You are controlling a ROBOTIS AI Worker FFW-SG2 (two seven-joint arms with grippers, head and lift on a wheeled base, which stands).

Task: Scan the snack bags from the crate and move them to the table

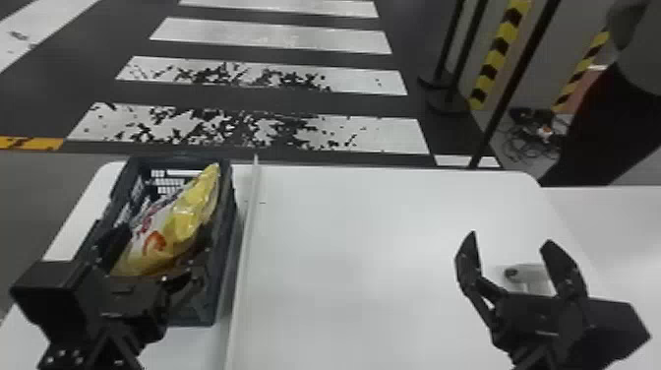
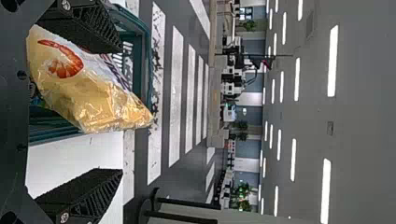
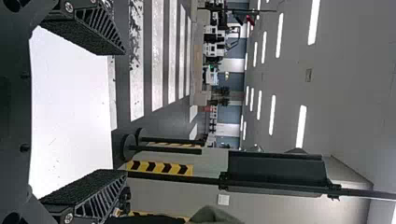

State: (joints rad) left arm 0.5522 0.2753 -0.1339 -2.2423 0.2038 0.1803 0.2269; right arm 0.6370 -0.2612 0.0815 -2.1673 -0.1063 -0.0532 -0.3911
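left gripper (image 2: 121,111): closest thing to the cam, at the near end of the crate (image 1: 229,231). fingers spread wide, bag between them but way nearer one finger. can't tell if that finger touches it.
right gripper (image 1: 510,237): also spread, nothing in it, over the right side of the table (image 1: 369,246). some small grey thing (image 1: 533,275) lies behind its fingers, can't tell what.
step in hand: looks like grabbing the bag, imo. i'd centre the fingers on it first, then close slow so the loose wrap doesn't pop or slide off. take the thick middle, lift straight up till it clears the rim, then show the code for the scan. don't drag it along the crate wall.
snack bag (image 1: 189,211): inside the crate, leaning, upper end up by the far rim. shiny crinkled yellow wrap with a pale printed part and an orange-red shrimp on it. seems puffy, so probably squishy and slippery.
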